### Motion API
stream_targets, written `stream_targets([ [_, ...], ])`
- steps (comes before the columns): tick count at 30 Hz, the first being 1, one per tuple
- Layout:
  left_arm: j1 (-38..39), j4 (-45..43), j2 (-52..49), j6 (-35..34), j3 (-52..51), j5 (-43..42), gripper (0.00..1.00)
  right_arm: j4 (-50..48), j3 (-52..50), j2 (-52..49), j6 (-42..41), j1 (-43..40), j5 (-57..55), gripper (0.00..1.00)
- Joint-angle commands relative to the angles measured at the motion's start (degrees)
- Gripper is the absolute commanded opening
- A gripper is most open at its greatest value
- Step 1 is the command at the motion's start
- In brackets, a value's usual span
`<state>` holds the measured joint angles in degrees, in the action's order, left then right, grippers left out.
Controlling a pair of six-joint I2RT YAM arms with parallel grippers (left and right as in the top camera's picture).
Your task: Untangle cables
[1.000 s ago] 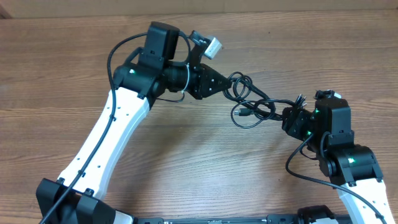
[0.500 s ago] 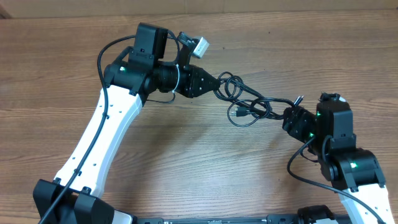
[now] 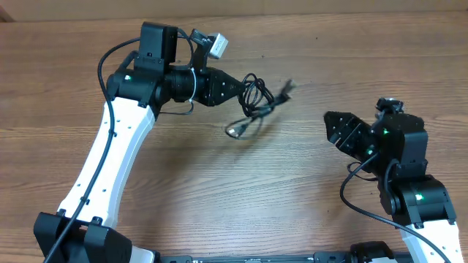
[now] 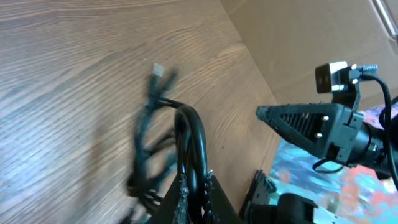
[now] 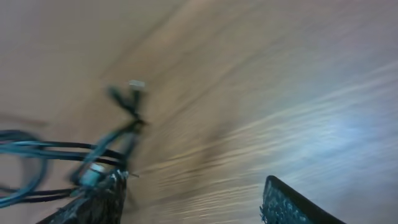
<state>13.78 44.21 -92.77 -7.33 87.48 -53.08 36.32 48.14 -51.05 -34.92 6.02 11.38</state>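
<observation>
Right now the left pincer (image 3: 238,89) is clamped shut on the cables (image 3: 257,104). The bunch sticks out of its tip toward the middle of the tabletop (image 3: 183,183). In the left wrist view a glossy black loop rises straight out of the closed jaws. The other strands trail off to one side, too blurred to count. From overhead, one strand runs down to a small silver plug (image 3: 234,131) at the near end of the bunch. Another end (image 3: 287,88) points off toward the right arm, smeared w/ motion blur. Can't tell if any part of the bunch touches the wood.

The right pincer (image 3: 331,129) stands well apart from the cables, w/ bare tabletop btwn them. Its jaws are spread wide and have hold of nothing. In the right wrist view its fingers (image 5: 283,202) sit at the bottom corners w/ only blurred wood grain btwn them. The cables show at the left of that view as streaky lines beyond the left-hand finger, w/ one pale plug tip uppermost. Both pincers point roughly at each other across the gap.
</observation>
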Motion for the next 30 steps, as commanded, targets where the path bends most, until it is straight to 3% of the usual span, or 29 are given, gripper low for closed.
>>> stream_targets([
  [1,0.31,-0.31,1.81,0.68,1.62,-3.32,0.04,-1.66,-0.37,0.52,-0.22,-0.04,9.68,0.71],
  [10,0.52,-2.8,1.81,-1.99,1.62,-3.5,0.04,-1.27,-0.44,0.52,-0.17,-0.02,17.38,0.71],
  [15,0.5,-8.37,1.81,-14.95,1.62,-3.58,0.04,-0.87,-0.44,0.39,0.46,-0.02,17.38,0.71],
  [20,0.48,-13.51,1.81,-33.68,1.62,-3.56,0.04,-0.66,-0.44,-0.96,0.63,-0.02,15.58,0.71],
  [25,0.44,-15.39,1.81,-41.81,1.62,-3.58,0.04,0.0,-0.44,-2.91,0.68,-0.02,12.5,0.71],
  [30,0.44,-15.41,1.81,-45.42,1.62,-3.89,0.04,-0.28,-0.44,-5.62,0.72,-0.04,9.62,0.71],
])
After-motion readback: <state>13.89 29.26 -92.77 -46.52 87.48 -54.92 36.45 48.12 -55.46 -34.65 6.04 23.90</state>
